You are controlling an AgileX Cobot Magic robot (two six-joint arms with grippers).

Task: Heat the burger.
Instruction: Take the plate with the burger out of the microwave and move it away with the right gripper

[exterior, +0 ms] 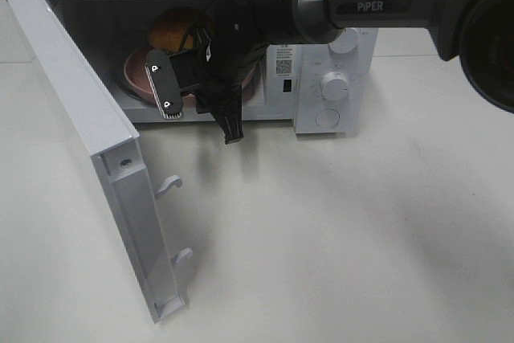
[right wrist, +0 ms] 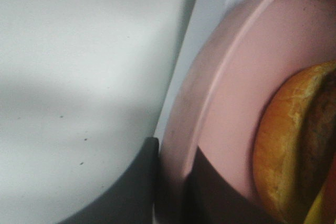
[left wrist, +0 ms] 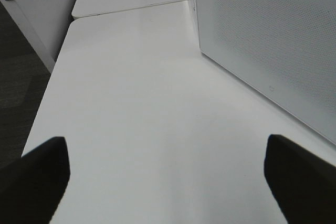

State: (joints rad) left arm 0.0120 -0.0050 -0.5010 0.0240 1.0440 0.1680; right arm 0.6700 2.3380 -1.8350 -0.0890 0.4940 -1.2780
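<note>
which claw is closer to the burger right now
Right. The right claw is inside the microwave, closed on the rim of the pink plate carrying the burger. The left claw hangs open over bare table outside the door.

I see the burger (exterior: 175, 28) sitting inside the open microwave (exterior: 337, 54), toward the back left of the cavity, on a pink plate (exterior: 138, 74). Its golden-brown bun faces up, shiny and domed. My right wrist view shows the bun (right wrist: 286, 145) close up, orange-brown, with a dark layer and a bit of yellow beneath it, resting on the plate's inner surface.
</note>
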